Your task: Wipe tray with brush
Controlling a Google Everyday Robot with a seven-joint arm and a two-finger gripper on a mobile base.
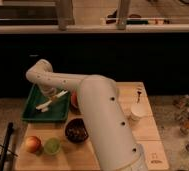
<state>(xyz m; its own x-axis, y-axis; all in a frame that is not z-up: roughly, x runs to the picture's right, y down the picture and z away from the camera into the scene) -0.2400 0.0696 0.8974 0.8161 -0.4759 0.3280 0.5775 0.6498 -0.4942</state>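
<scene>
The gripper (51,98) sits low over the green tray (32,113), tucked under the bent end of the arm, and whether the jaws are wide or closed on anything I cannot tell. Right at it lies the brush (52,101), a pale, slim stick shape slanting across the tray floor from upper right to lower left, its lower tip resting well inside the tray. The tray is a shallow rectangle with raised walls, sitting at the back left of the light wooden table (145,130). The arm (103,115) is smooth, white and rounded, dotted with small dark holes, sweeping from a thick base at the front up and over to the left. Just beside the tray's right edge a reddish bowl (74,98) peeks out from behind the arm. In front of the tray sits a dark round bowl (76,131) with a speckled filling. Near the front left corner lie a round apple (33,144), red and yellow, and a small green cup (51,146), just beside each other. To the right of the arm stands a white cup (136,112).
</scene>
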